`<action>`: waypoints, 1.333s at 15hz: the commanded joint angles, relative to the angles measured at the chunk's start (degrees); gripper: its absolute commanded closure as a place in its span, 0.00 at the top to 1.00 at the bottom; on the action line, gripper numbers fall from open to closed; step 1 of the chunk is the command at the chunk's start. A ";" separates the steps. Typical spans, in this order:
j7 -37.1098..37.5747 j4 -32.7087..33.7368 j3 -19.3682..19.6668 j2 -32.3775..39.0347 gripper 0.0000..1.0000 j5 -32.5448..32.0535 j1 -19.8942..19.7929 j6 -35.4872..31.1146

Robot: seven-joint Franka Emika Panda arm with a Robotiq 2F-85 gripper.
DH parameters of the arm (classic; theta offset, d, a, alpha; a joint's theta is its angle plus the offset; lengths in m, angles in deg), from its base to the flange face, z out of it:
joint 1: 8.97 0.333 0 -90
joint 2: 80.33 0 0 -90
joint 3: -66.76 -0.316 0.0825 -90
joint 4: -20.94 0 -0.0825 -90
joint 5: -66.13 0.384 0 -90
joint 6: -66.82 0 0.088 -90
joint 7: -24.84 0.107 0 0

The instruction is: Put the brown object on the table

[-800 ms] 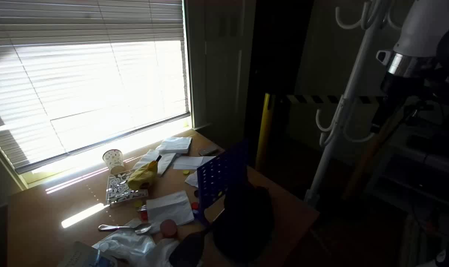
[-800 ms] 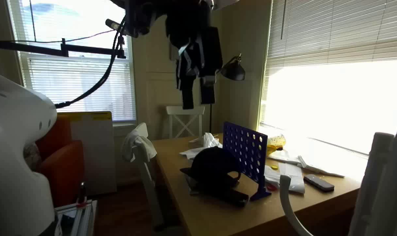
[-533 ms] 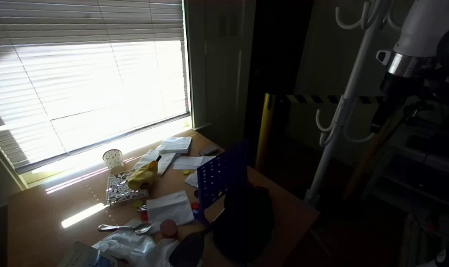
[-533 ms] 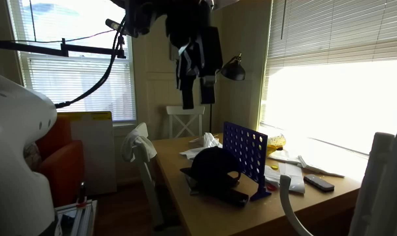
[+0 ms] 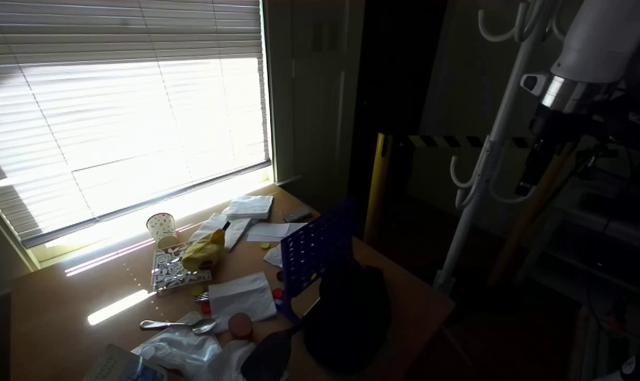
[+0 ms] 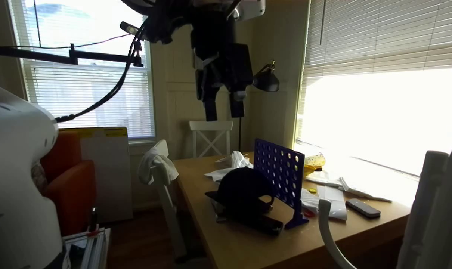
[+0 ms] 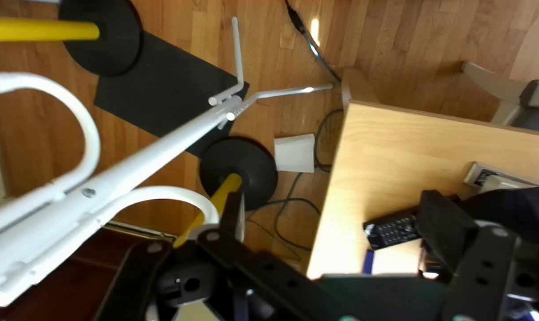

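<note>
The table [image 5: 50, 317], tan and wooden, stands just beside a bright window [image 5: 140, 116], which is on its far side in an exterior view; which of the items on it is the brown one, I cannot tell. Near the window sits a paper cup [image 5: 161, 228], with white napkins [image 5: 250, 206] to its right. Nearer, a yellow object [image 5: 203, 251] rests on a white patterned tray [image 5: 164, 267], and in front of these are a spoon [image 5: 177, 325], a round reddish lid [image 5: 240, 326] to the spoon's right, and a plastic bag [image 5: 185, 346]. Right of these, a blue game frame [image 5: 317, 246] stands upright with a black cap [image 5: 349, 317] just beside it. The wrist view shows a black remote control [image 7: 392, 230] close to the cap. A grey case [image 6: 363, 208] lies at the right in an exterior view. The gripper [image 6: 224, 112] hangs well above tabletop height, its fingers [image 7: 447, 223] wide apart and holding nothing. A white coat rack [image 7: 153, 156] stands to the right of the table, near the gripper. In an exterior view, a white chair [image 6: 169, 209] with a cloth [image 6: 147, 168] on its back is at the table's left, and a lamp [image 6: 266, 80] is beyond its far end.
</note>
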 commanded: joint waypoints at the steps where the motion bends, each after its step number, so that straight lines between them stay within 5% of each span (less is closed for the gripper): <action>1: -2.04 1.30 -1.70 2.61 1.00 5.71 7.57 -3.65; 9: -5.83 6.54 -5.48 15.38 1.00 17.27 19.29 -13.80; 16: 11.61 14.40 -16.90 30.64 1.00 15.39 17.79 -24.69; 17: 6.14 10.59 -14.86 24.77 1.00 16.23 19.06 -21.74; 20: 6.92 11.12 -15.38 26.61 1.00 16.17 19.01 -22.50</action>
